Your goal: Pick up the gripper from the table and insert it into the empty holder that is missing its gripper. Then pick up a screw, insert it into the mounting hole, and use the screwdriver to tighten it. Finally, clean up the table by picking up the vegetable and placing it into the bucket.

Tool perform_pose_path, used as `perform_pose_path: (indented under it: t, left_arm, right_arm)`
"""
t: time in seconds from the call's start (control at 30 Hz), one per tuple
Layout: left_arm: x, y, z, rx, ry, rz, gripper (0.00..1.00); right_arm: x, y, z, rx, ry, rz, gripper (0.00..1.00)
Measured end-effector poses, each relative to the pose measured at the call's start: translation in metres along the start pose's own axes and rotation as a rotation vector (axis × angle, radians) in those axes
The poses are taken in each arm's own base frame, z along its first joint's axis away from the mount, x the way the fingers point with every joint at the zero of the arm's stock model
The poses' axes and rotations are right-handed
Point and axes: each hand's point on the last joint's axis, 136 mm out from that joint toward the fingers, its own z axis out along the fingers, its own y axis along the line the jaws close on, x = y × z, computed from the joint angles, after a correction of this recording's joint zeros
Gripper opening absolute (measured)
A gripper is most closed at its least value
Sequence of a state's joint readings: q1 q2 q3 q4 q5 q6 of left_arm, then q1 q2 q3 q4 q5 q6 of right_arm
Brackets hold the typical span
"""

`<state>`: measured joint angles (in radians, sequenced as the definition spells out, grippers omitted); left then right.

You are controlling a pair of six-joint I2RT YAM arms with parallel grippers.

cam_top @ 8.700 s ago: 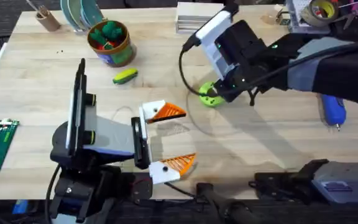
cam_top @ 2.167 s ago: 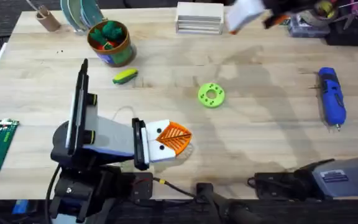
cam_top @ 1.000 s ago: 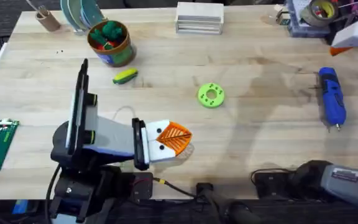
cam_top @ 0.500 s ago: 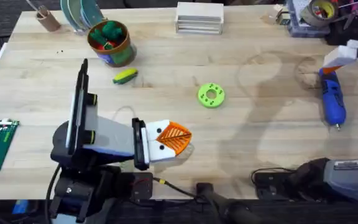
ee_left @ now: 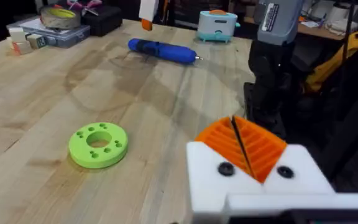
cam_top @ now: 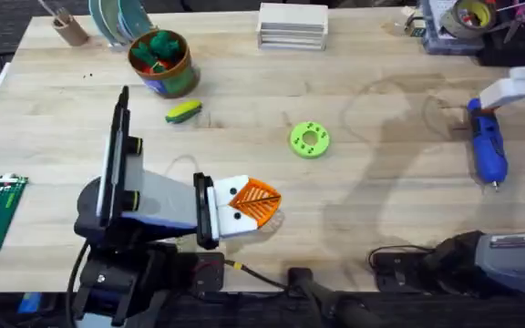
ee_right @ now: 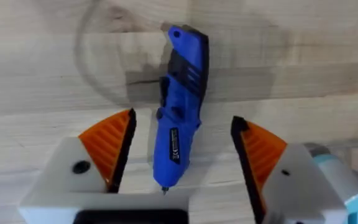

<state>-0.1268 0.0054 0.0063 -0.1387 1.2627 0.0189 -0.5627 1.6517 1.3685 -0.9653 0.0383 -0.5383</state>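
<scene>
Right arm is largely cut off at the right edge of the overhead view: only a white holder block (cam_top: 506,89) shows there, above the handle end of the screwdriver (cam_top: 488,143), and the height between them cannot be judged from above. The right gripper (ee_right: 182,163), seen from its own wrist camera, has its two white blocks set wide apart, each faced with an orange ribbed pad (ee_right: 112,147); the blue screwdriver lies flat on the table (cam_top: 390,137) between them, tip toward the camera, touched by neither pad. Nothing is held. The left gripper (cam_top: 244,208) rests low near the front of the table, its fingers brought together so that the orange pads meet along a thin dark seam in the left wrist view, with nothing between them; two dark screw heads show on the white blocks (ee_left: 253,180), though whether they are seated cannot be made out. A green disc (cam_top: 310,139) lies on the bare wood between the two grippers, much nearer the left one, apart from both. The vegetable (cam_top: 183,111), yellow with a green end, lies just in front of the bucket (cam_top: 159,62), not touching it; green and red toys sit inside the bucket. No loose screw can be made out on the table.
</scene>
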Motion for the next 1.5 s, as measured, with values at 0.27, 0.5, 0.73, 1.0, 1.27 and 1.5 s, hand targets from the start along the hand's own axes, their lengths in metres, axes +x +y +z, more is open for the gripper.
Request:
perform_pose_path:
  t: [0.27,0.5,0.73,1.0,1.27,1.5]
  left_arm:
    - [0.0,0.0,0.0,0.0,0.0,0.0,0.004]
    - [0.0,0.0,0.0,0.0,0.0,0.0,0.004]
    - [0.0,0.0,0.0,0.0,0.0,0.0,0.004]
    - [0.0,0.0,0.0,0.0,0.0,0.0,0.004]
    - [0.0,0.0,0.0,0.0,0.0,0.0,0.004]
    - [0.0,0.0,0.0,0.0,0.0,0.0,0.004]
  right_arm:
    - [-0.01,0.005,0.025,-0.082,-0.019,-0.045,0.969]
    - [-0.008,0.004,0.03,-0.113,-0.022,-0.033,0.97]
    - [0.011,-0.005,0.051,-0.151,0.051,0.022,0.969]
    - [0.016,-0.009,0.066,-0.169,0.08,0.053,0.971]
    - [0.019,-0.007,0.084,-0.189,0.111,0.065,0.97]
    - [0.014,-0.009,0.085,-0.181,0.091,0.064,0.97]
